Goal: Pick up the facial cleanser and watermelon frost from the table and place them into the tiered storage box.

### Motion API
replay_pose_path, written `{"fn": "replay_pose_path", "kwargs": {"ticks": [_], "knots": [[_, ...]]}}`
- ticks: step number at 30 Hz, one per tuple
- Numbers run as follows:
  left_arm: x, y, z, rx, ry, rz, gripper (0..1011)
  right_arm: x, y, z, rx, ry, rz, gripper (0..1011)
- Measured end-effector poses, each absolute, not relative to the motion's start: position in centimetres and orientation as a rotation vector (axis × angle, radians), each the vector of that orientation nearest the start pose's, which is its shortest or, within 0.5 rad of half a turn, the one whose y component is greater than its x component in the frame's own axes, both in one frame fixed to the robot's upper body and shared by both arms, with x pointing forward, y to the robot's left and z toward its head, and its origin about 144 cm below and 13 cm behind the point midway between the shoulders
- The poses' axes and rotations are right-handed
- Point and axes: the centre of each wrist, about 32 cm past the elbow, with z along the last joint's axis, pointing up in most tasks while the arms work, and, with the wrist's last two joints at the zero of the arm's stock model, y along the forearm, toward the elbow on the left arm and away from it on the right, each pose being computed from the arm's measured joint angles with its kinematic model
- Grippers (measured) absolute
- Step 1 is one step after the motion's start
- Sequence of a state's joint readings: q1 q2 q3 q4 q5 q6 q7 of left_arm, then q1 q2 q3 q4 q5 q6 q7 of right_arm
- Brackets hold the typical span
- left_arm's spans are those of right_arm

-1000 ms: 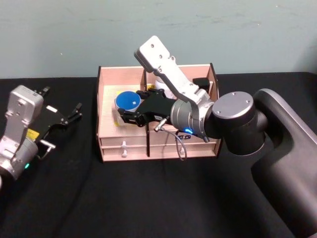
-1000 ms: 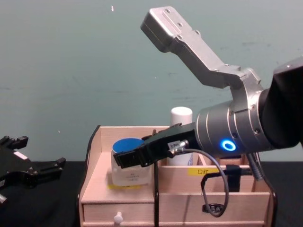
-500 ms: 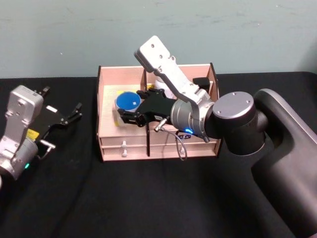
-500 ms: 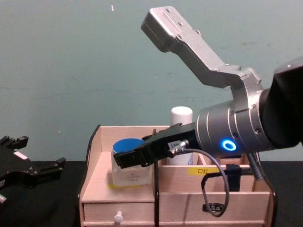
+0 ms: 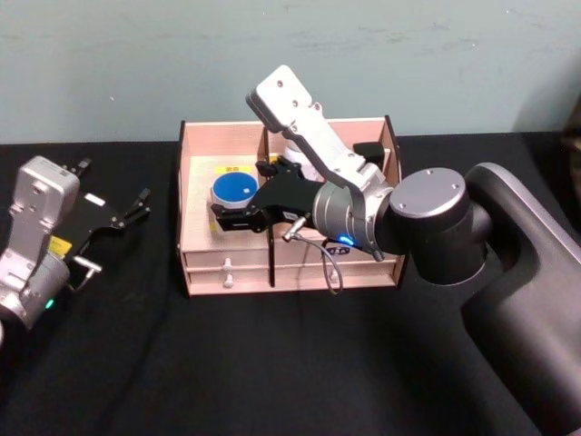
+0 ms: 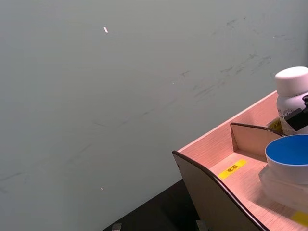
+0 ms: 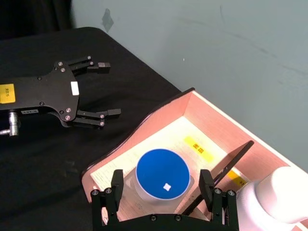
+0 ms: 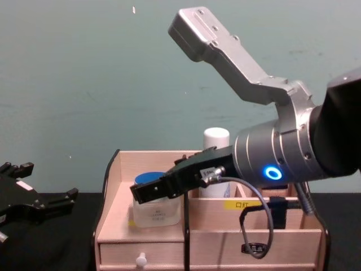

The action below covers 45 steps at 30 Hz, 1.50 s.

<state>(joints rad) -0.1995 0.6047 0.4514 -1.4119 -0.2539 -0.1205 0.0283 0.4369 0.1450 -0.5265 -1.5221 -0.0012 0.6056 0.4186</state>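
Note:
A clear jar with a blue lid (image 5: pixel 234 188) (image 7: pixel 162 173) (image 8: pixel 152 212) (image 6: pixel 288 154) rests on the floor of the left compartment of the tiered storage box (image 5: pixel 195 263) (image 8: pixel 141 248) (image 7: pixel 159 113) (image 6: pixel 207 144). My right gripper (image 5: pixel 239 193) (image 7: pixel 162 187) (image 8: pixel 152 189) is open, one finger on each side of the jar with a slight gap. A white bottle with a white cap (image 8: pixel 216 141) (image 6: pixel 292 96) (image 7: pixel 279 197) (image 5: pixel 292 148) stands in a compartment behind the divider. I cannot tell which is the facial cleanser and which the watermelon frost. My left gripper (image 5: pixel 136 207) (image 7: pixel 109 88) (image 8: pixel 48 180) hangs open left of the box.
The box sits on a black tablecloth (image 5: pixel 227 363) against a pale green wall (image 5: pixel 136 64). Small drawers with white knobs (image 5: pixel 227 265) line its front. Yellow labels (image 7: pixel 195 145) mark the compartments. A small black object (image 5: pixel 368 150) stands at the box's back right.
The right gripper's fingers have spread a little. The blue-lidded jar has dropped from above the compartment floor to rest on it. The left arm has not moved.

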Motion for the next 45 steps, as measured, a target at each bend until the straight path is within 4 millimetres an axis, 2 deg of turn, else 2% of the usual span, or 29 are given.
{"fn": "replay_pose_path", "kwargs": {"ticks": [11,17,26,38,45], "knots": [[48.9,31.0,114.0,0.304,-0.285,1.248,1001,52.1,-11.8,126.3,-0.412,-0.047,-0.756,1000],[48.9,31.0,114.0,0.305,-0.285,1.248,1001,50.7,-12.5,127.3,-0.353,-0.099,-0.782,1000],[48.9,31.0,114.0,0.305,-0.285,1.248,1001,47.9,-14.6,127.5,-0.27,-0.186,-0.958,1000],[48.9,31.0,114.0,0.305,-0.285,1.248,1001,45.9,-18.4,126.0,-0.198,-0.234,-1.238,1000],[48.9,31.0,114.0,0.305,-0.285,1.248,1001,45.5,-20.4,123.3,-0.199,-0.217,-1.372,1000]]}}
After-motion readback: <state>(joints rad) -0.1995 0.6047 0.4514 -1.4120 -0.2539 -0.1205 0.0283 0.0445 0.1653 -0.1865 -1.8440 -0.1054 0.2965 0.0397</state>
